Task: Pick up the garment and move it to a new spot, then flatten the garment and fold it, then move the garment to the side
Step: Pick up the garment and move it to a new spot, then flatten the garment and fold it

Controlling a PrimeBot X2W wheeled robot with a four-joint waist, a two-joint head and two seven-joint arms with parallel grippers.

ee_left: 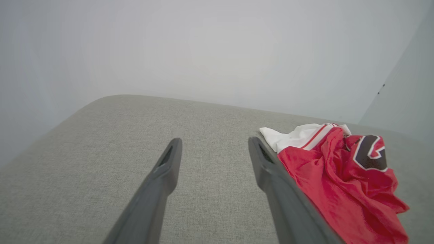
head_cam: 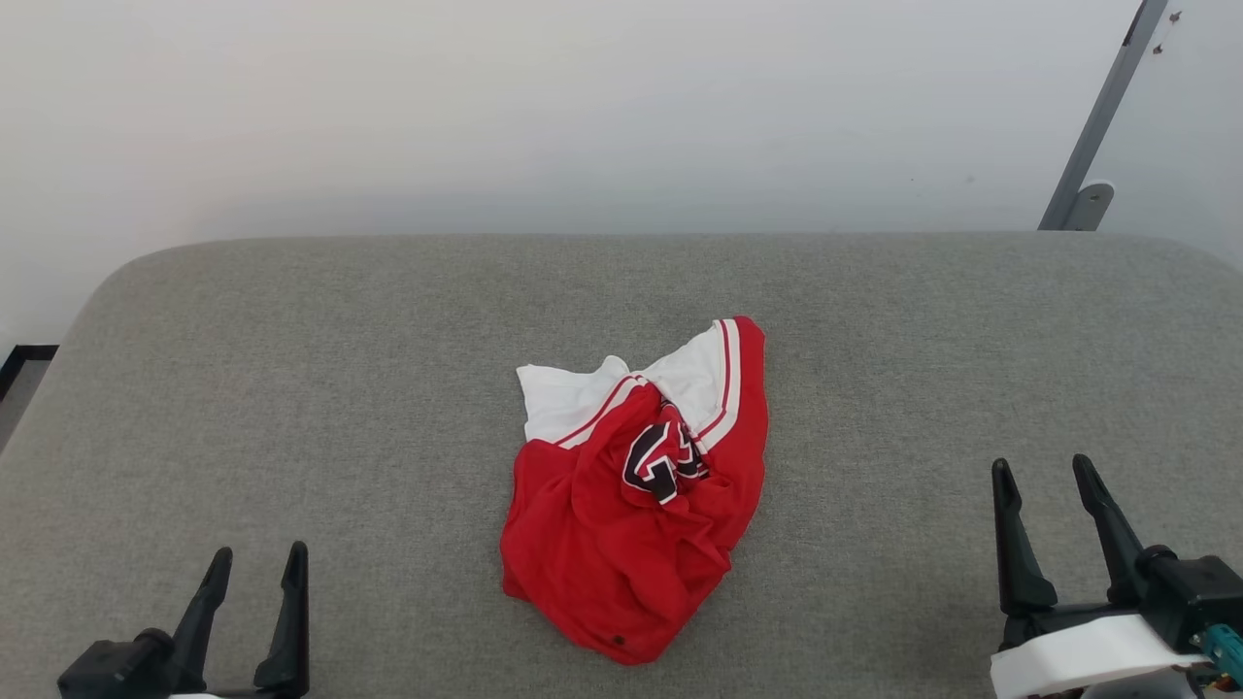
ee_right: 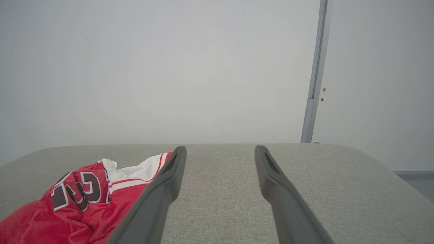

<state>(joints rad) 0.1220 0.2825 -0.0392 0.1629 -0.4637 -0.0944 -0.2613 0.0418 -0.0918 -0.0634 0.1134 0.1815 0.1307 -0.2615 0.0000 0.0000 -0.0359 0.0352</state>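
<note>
The garment point(head_cam: 636, 495) lies crumpled in a heap at the middle of the grey cushioned surface point(head_cam: 340, 388), red with white sleeves bunched at its far side and a black-and-white number showing on top. My left gripper point(head_cam: 260, 555) stands open at the lower left, well apart from the cloth, with nothing between its fingers. My right gripper point(head_cam: 1044, 468) stands open at the lower right, also apart from it. In the left wrist view the garment point(ee_left: 342, 176) lies right of the open left gripper point(ee_left: 214, 142). In the right wrist view the garment point(ee_right: 84, 200) lies left of the open right gripper point(ee_right: 219, 150).
A pale wall rises behind the surface's far rounded edge. A grey metal post point(head_cam: 1097, 126) leans at the back right, its foot near the far right corner. A strip of dark floor edge point(head_cam: 24, 359) shows at the far left.
</note>
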